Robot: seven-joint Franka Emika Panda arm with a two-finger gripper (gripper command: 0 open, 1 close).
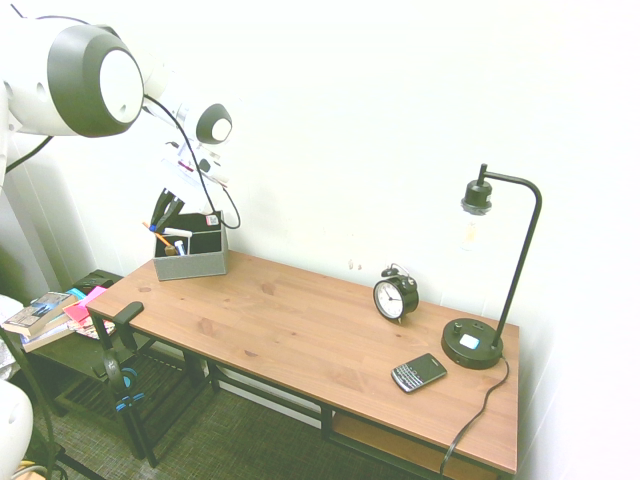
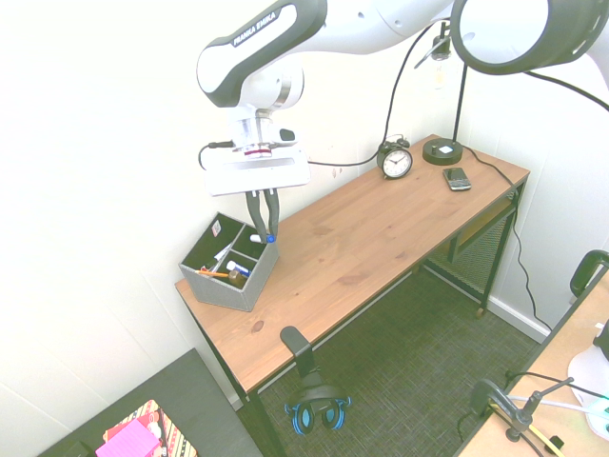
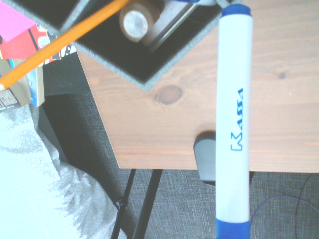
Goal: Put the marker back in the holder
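From my station I see the white marker (image 3: 233,119) with blue ends and blue "Kassa" lettering, roughly level in my end effector (image 2: 265,238) by the grey, black-lined, divided holder (image 2: 214,288), which sits upright, holding pens.
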